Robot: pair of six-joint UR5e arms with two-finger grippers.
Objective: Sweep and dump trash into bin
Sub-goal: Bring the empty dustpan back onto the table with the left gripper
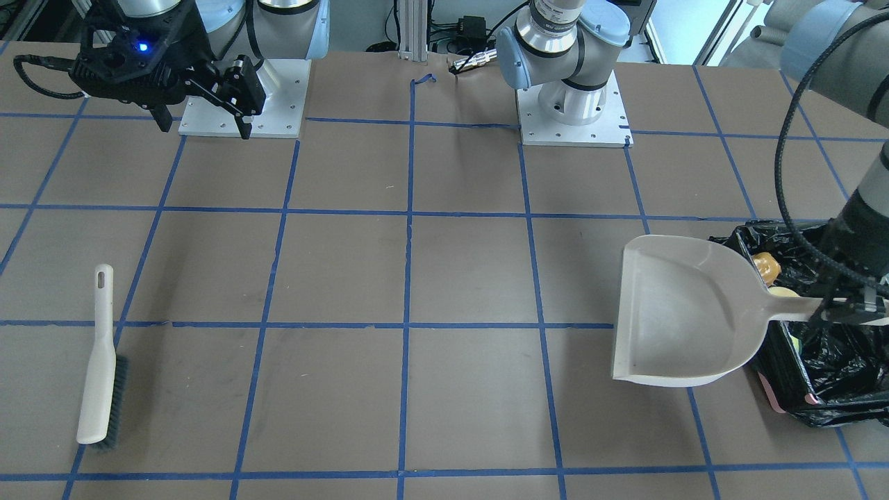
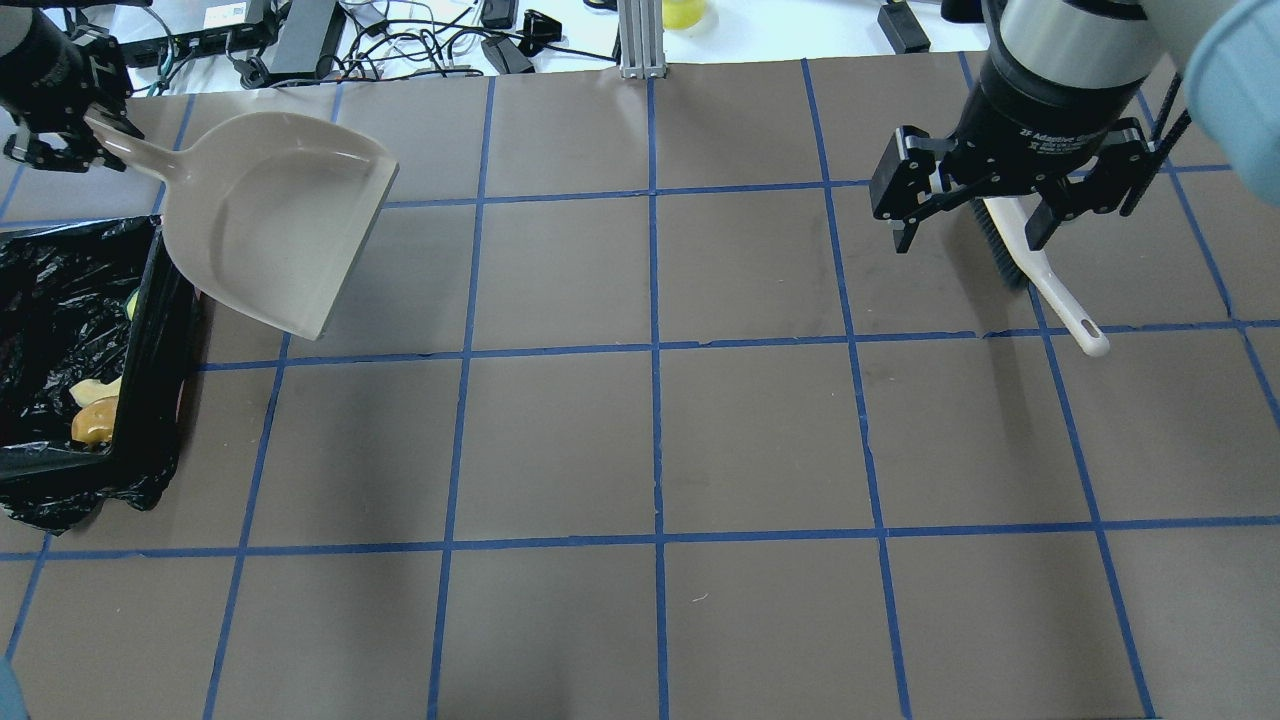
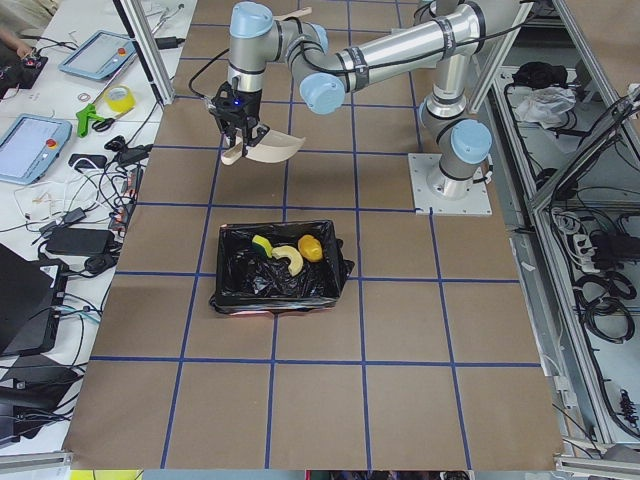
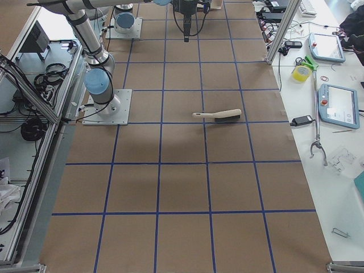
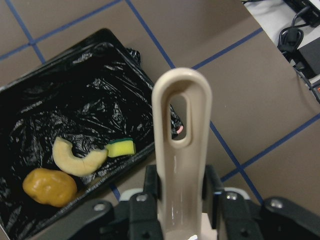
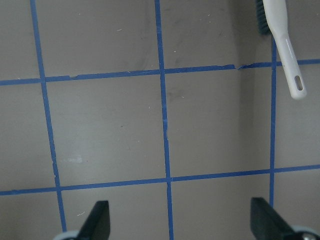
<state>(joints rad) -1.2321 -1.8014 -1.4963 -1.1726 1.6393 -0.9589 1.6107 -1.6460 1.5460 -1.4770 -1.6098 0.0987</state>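
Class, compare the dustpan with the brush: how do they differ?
The dustpan is held by its handle in the left gripper, tilted off the table; the brush lies flat on it, ungripped. The dustpan is a broad scoop; the brush is slim with dark bristles. Both are pale plastic with slotted handles.

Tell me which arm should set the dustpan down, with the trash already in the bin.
Left. The left tool is shut on the dustpan handle beside the bin; the right tool hangs open and empty at the far end of the table, where the brush lies.
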